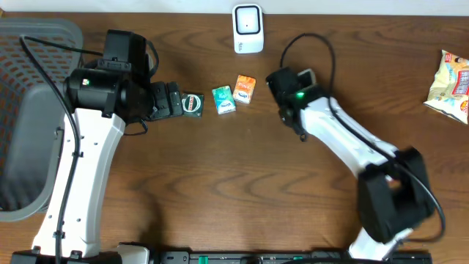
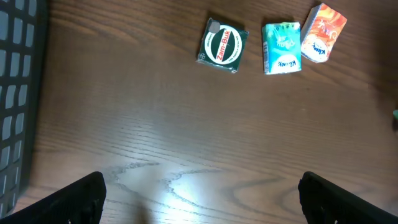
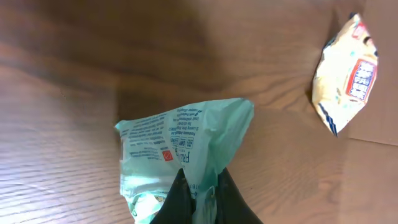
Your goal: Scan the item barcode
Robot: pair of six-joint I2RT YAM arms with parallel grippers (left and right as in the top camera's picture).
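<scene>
My right gripper (image 3: pixel 199 182) is shut on a crumpled pale-green packet (image 3: pixel 186 146), pinching its lower edge; small print faces the wrist camera. From overhead the right gripper (image 1: pixel 288 82) hangs just right of the white scanner (image 1: pixel 248 28) at the table's back edge, and the arm hides most of the packet. My left gripper (image 2: pixel 202 205) is open over bare wood, its fingers (image 2: pixel 81 198) far apart with nothing between them. It sits (image 1: pixel 174 100) close to a dark green Zam-Buk box (image 1: pixel 192 103).
A green pack (image 1: pixel 223 99) and an orange pack (image 1: pixel 245 89) lie next to the Zam-Buk box (image 2: pixel 222 45). A yellow snack bag (image 1: pixel 451 84) lies at the far right edge. A dark mesh basket (image 1: pixel 29 44) fills the left side.
</scene>
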